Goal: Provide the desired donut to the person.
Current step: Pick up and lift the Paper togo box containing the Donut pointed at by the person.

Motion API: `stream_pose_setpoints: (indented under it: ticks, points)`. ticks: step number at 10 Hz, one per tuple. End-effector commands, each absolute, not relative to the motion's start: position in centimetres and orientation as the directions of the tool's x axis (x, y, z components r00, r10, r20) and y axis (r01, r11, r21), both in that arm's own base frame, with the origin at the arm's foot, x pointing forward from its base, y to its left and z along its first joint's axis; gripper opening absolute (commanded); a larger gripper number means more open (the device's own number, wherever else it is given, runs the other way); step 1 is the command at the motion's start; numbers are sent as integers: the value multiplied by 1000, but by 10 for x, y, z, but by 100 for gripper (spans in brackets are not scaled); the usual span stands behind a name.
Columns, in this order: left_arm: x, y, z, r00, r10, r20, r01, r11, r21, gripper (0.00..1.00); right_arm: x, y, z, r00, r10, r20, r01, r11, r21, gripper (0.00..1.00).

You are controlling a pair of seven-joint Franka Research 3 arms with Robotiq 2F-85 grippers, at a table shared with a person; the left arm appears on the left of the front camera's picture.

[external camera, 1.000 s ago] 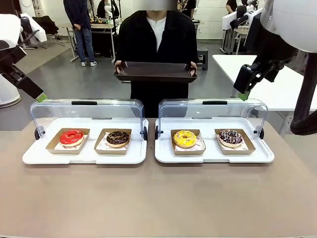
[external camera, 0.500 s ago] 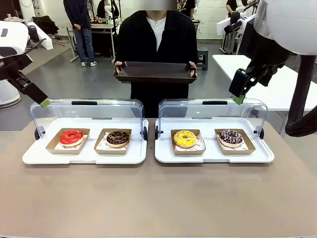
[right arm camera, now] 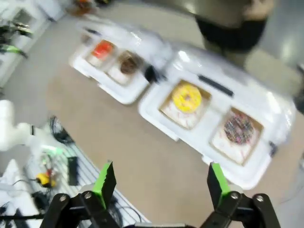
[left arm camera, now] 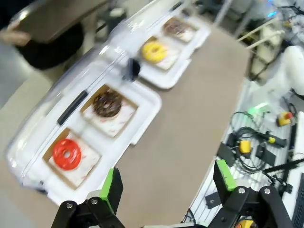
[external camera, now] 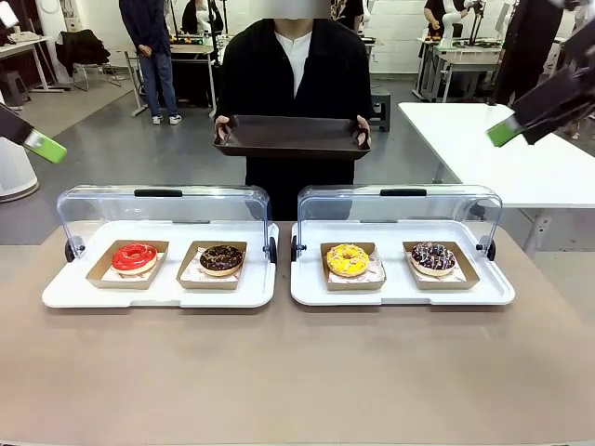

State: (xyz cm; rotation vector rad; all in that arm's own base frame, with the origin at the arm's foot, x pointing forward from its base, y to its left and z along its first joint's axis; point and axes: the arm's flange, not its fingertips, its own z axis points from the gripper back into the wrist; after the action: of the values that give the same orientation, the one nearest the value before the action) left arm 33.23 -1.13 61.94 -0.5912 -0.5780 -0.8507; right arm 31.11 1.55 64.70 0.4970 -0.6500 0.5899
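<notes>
Two white display trays with raised clear lids stand on the table. The left tray (external camera: 56, 293) holds a red donut (external camera: 135, 255) and a chocolate donut (external camera: 221, 258). On the right tray (external camera: 497, 290) sit a yellow donut (external camera: 348, 259) and a sprinkled chocolate donut (external camera: 433, 256). Nothing marks which donut is the desired one. The person (external camera: 290, 65) stands at the far side holding a dark tray (external camera: 292, 135). My left gripper (left arm camera: 167, 178) is open and empty, high over the table's left. My right gripper (right arm camera: 160, 178) is likewise open, high over the right.
Each donut lies in a shallow brown paper box. One green fingertip (external camera: 45, 147) of the left gripper shows at the left edge, and one fingertip (external camera: 503, 134) of the right gripper at the right edge. A white table (external camera: 521, 158) stands at the back right.
Both arms have lifted and swung outward toward the picture's edges, leaving the space over the lids. The person, the tray and the donuts have not moved.
</notes>
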Motion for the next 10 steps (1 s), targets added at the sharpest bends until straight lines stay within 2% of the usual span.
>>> stream_pose_setpoints:
  ticks: [1,3,4,8,10]
  points:
    - [348,15,624,452,-513,730,887,347,-306,100,303,-3,649,513,362,778,-831,438,344,100]
    - [354,49,621,348,-469,812,934,248,-257,100,309,-31,648,473,389,790,-871,338,356,100]
    - [361,66,616,303,-445,843,948,231,-219,100,318,-41,642,483,412,773,-869,334,365,100]
    - [385,100,595,246,-392,886,957,242,-158,100,356,-61,628,474,451,756,-866,392,309,100]
    - [391,107,588,237,-420,876,958,254,-137,100,359,-67,628,465,454,760,-866,411,285,100]
